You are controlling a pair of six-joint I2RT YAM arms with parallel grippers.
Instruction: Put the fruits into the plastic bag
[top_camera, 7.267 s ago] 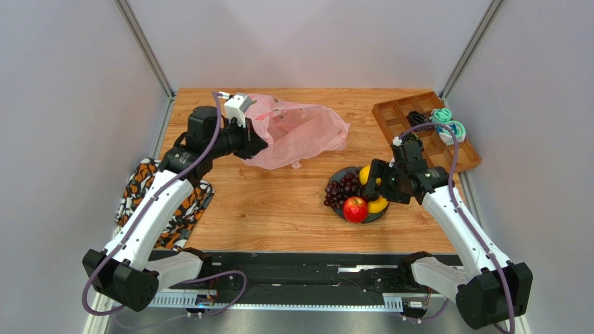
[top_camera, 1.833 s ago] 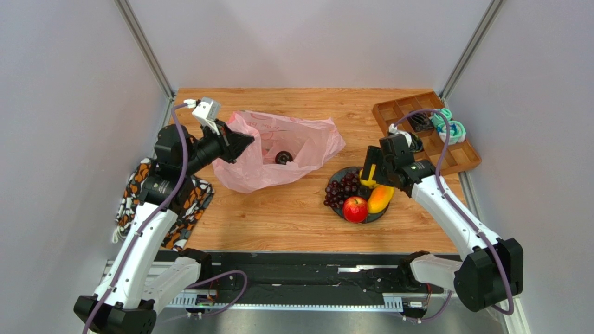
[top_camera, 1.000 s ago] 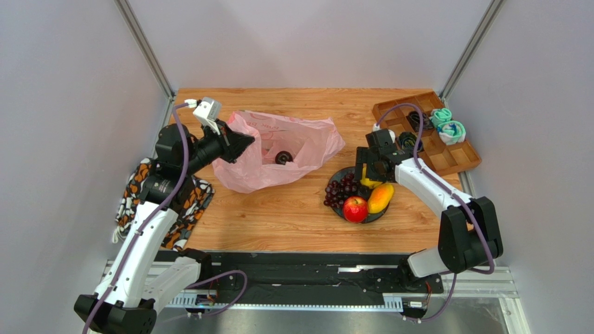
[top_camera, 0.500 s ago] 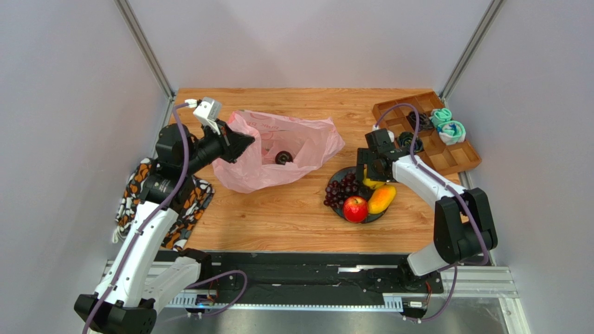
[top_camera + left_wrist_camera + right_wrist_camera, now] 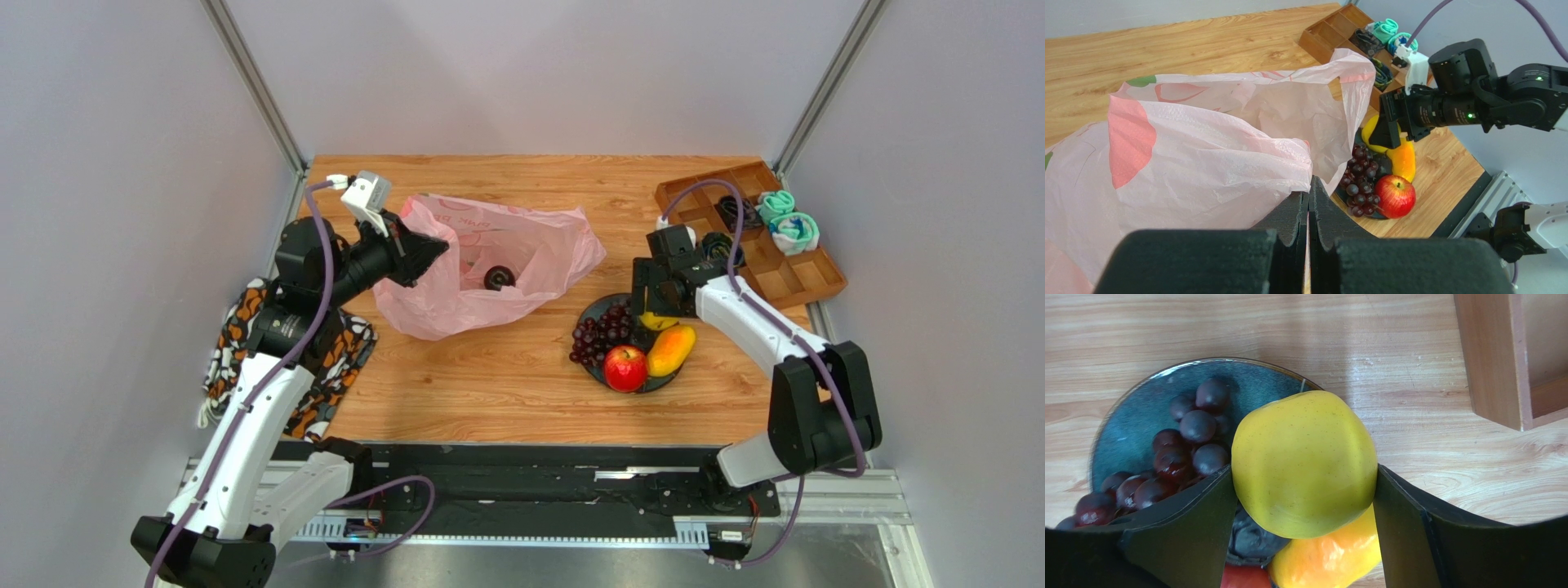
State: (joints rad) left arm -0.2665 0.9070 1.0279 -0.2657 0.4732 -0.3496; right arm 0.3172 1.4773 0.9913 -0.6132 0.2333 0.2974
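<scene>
The pink plastic bag (image 5: 491, 263) lies at the back left, its mouth facing right. My left gripper (image 5: 423, 251) is shut on its rim and holds it up; in the left wrist view the jaws (image 5: 1310, 184) pinch the bag's film (image 5: 1217, 153). A dark plum-like ball (image 5: 498, 278) rests inside. On the dark plate (image 5: 586, 365) lie purple grapes (image 5: 601, 333), a red apple (image 5: 624, 368) and a yellow-orange mango (image 5: 670, 349). My right gripper (image 5: 648, 316) reaches down over the plate. Its fingers press both sides of the yellow citrus (image 5: 1304, 462).
A wooden compartment tray (image 5: 803, 284) with teal and black coiled bundles stands at the back right, just beyond my right arm. An orange-black patterned cloth (image 5: 245, 331) lies at the table's left edge under my left arm.
My right gripper's fingers have come in against the yellow citrus and its wrist has shifted sideways and down. The left arm and the bag have moved a little.
</scene>
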